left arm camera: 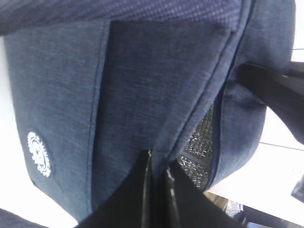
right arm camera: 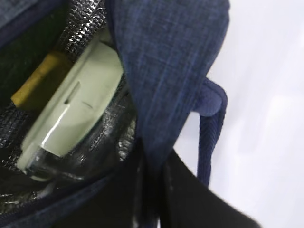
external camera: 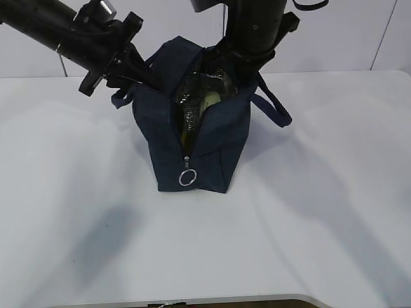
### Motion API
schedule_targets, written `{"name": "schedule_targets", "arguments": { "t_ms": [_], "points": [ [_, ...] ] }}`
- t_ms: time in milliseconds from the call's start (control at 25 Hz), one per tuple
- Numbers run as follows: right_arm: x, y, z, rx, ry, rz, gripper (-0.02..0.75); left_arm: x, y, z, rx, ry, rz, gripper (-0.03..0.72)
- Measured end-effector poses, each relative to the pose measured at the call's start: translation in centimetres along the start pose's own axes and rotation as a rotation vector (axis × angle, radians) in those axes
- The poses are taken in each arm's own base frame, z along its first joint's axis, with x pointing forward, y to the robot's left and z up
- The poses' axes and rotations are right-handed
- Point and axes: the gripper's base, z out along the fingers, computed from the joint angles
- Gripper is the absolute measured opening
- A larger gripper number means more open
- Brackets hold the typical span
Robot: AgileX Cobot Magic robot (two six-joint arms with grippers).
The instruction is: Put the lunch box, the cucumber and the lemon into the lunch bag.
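Lunch bag (external camera: 192, 138) stands on the desk (external camera: 77, 192), unzipped. Left tool (left arm camera: 156, 173) and right tool (right arm camera: 152, 164) are each pinched together on a rim of the bag's fabric (opposite sides), spreading its mouth. Lunch box (right arm camera: 76, 104) lies inside against the silvery lining.

I'm seeing matt woven navy cloth on the lunch bag (external camera: 218, 141), crinkly silver foil lining (right arm camera: 90, 28), shiny metal ring pull (external camera: 187, 178).
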Motion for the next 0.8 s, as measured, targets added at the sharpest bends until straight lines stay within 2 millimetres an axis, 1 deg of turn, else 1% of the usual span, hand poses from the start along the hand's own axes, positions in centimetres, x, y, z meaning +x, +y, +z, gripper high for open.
{"name": "schedule_targets", "arguments": {
  "t_ms": [40,120,240,360,440,640,720,800],
  "points": [
    [0.0,0.0,0.0,0.0,-0.002,0.001,0.056,0.0,0.1,0.1,-0.001,-0.001,-0.001,-0.008],
    [-0.1,0.0,0.0,0.002,-0.01,0.0,0.128,-0.1,0.2,0.2,-0.002,-0.004,-0.005,0.018],
    [-0.1,0.0,0.1,0.001,-0.01,0.0,0.253,-0.2,0.3,0.3,-0.003,-0.012,-0.007,0.094],
    [-0.1,0.0,0.1,0.001,-0.01,0.0,0.34,-0.2,0.2,0.3,0.007,-0.011,-0.012,0.156],
    [-0.1,0.0,0.1,0.001,-0.01,0.0,0.358,-0.1,0.1,0.3,0.021,-0.001,-0.013,0.198],
    [-0.1,0.0,-0.4,-0.005,-0.02,0.006,0.368,0.0,0.0,0.3,0.025,0.011,-0.003,0.35],
    [-0.1,-0.1,-0.9,-0.007,-0.031,0.011,0.368,0.0,-0.2,0.0,0.032,0.007,-0.001,0.382],
    [-0.1,-0.3,-1.8,-0.008,-0.049,0.02,0.37,0.1,-0.6,-0.3,0.036,0.0,0.009,0.394]
  ]
}}
